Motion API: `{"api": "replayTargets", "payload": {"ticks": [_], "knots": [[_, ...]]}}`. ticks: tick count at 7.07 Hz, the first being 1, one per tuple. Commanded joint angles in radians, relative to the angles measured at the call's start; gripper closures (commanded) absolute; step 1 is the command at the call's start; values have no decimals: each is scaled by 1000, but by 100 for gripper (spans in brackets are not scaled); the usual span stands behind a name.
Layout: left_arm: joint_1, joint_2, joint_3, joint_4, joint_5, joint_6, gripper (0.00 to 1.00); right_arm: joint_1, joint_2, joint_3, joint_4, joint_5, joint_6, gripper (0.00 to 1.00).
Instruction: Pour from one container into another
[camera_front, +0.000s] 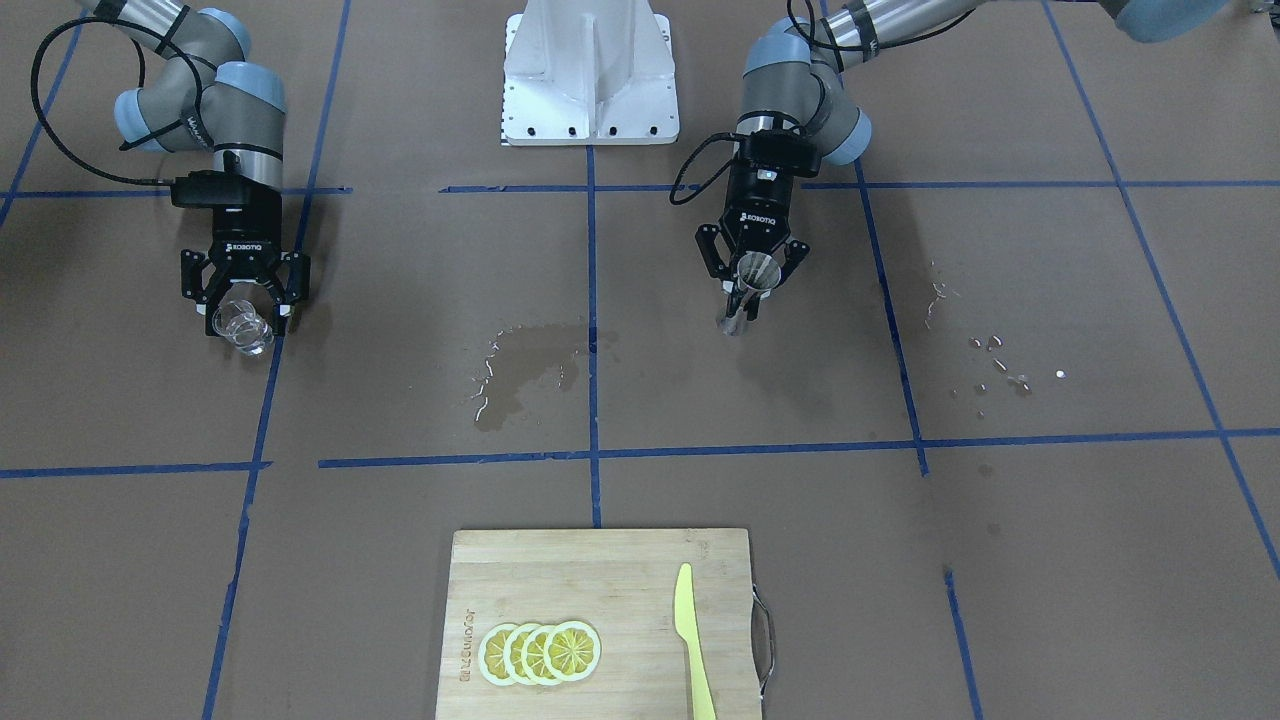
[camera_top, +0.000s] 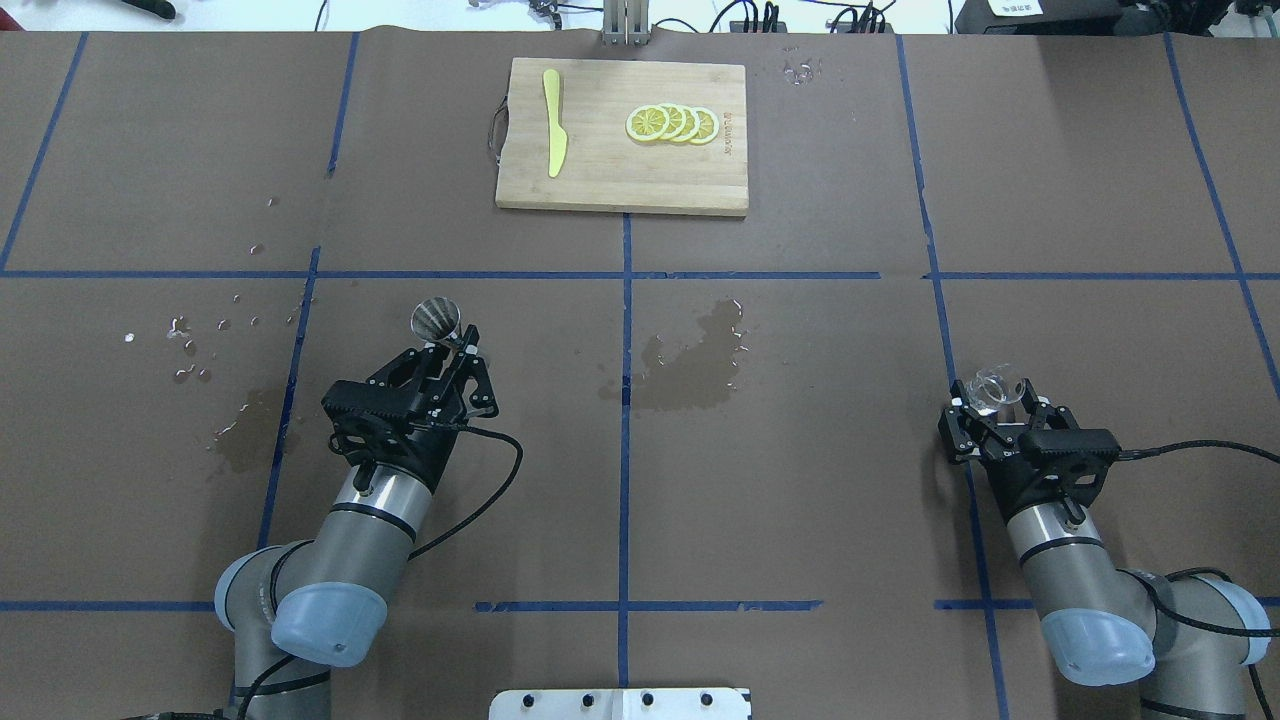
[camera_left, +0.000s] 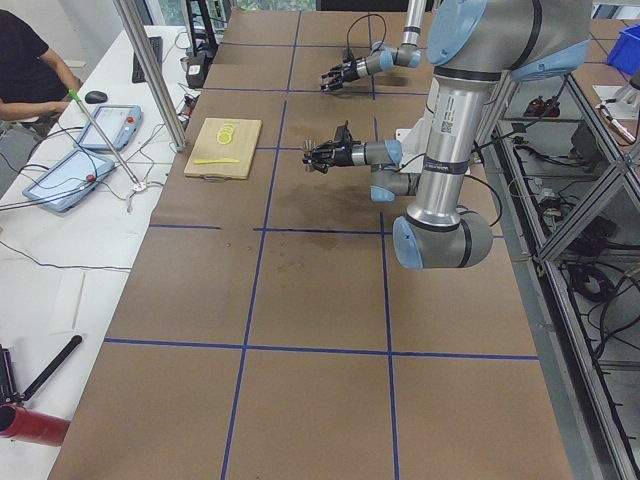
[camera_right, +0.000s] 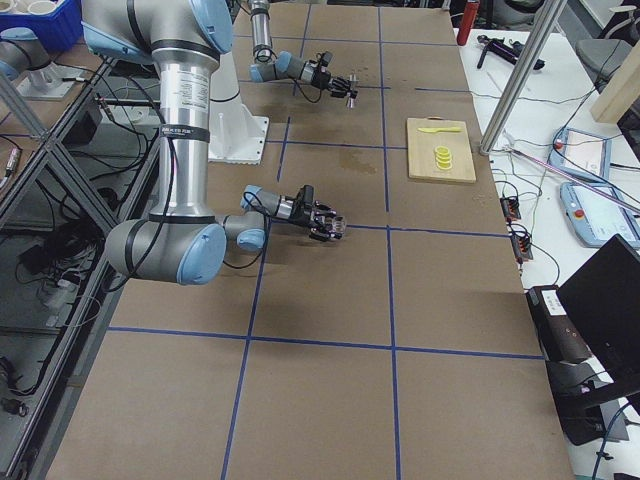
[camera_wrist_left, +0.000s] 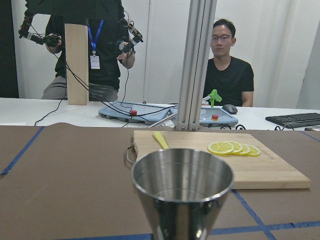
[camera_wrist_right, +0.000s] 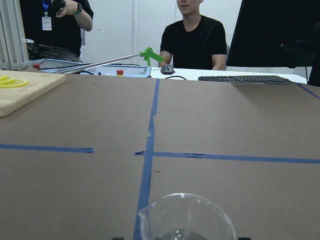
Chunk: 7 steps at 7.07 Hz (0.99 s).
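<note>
One broad bench (camera_top: 800, 500), covered in brown paper and ruled into squares by blue tape, carried everything. The left arm (camera_top: 370, 510) reached forward over the robot's left half of it, and the right arm (camera_top: 1050, 540) did the same over the right half, the two well apart. A wooden cutting board (camera_top: 620, 180) lay at the far edge of the bench, near the middle, across from the robot. A dark wet patch (camera_top: 700, 360) stained the paper close to the centre tape line, between the two arms, and scattered droplets (camera_top: 200, 340) lay out on the left side. The left end effector (camera_top: 452, 348) had its fingers closed on the metal jigger (camera_top: 436, 320), which stood upright in the grip, its open upper cone facing up in the left wrist view; whether its base touched the bench could not be told. The right end effector (camera_top: 995, 402) was closing around the clear glass tumbler (camera_top: 993, 385), mouth upward, beside a blue tape line on the right. On the board, a yellow knife (camera_top: 553, 125) lay toward the robot's left end, and a row of overlapping lemon slices (camera_top: 672, 123) lay toward the right end, apart from the knife.
</note>
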Motion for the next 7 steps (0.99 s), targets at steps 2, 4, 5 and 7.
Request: {"api": "replayTargets", "payload": {"ticks": [2,4,5,7], "knots": [[0,-1,0,0,0,0,100,7,4,0,0,1,2,23],[0,-1,-1,0,1,0,100,8,4,-11,0,1,0,34],[0,-1,-1,0,1,0,100,8,4,-21,2,1,0,34],[0,-2,-4,0,1,0,100,8,4,-20,2,6,-10,44]]}}
